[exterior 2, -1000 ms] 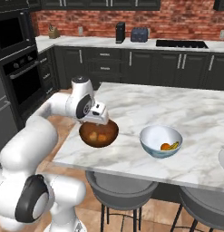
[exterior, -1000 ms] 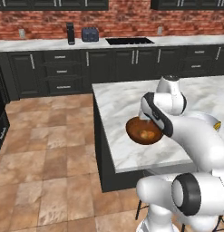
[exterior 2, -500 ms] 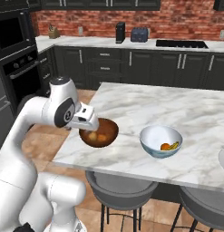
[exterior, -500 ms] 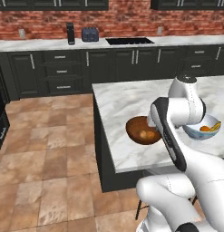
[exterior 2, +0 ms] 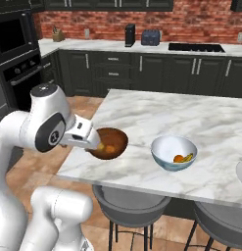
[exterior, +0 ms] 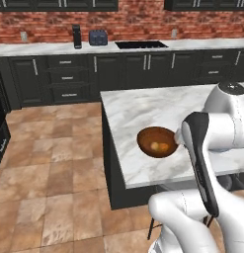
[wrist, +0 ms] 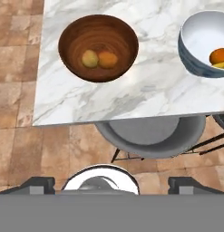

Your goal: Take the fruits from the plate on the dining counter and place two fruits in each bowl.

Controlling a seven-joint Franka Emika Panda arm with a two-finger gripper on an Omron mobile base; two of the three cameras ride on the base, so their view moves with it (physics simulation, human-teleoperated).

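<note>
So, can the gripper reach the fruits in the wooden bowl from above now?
Probably yes: in the hand view the wooden bowl lies open below, nothing covers its two fruits, and the gripper is open and empty.

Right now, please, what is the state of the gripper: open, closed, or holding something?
Gripper: open, holding nothing; it is drawn back from the wooden bowl, which has two fruits inside.

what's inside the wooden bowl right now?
Two small fruits lie side by side at the bottom of the wooden bowl: a yellowish fruit and an orange fruit. The hand view looks straight in; only the spots beneath the fruits are covered.
</note>
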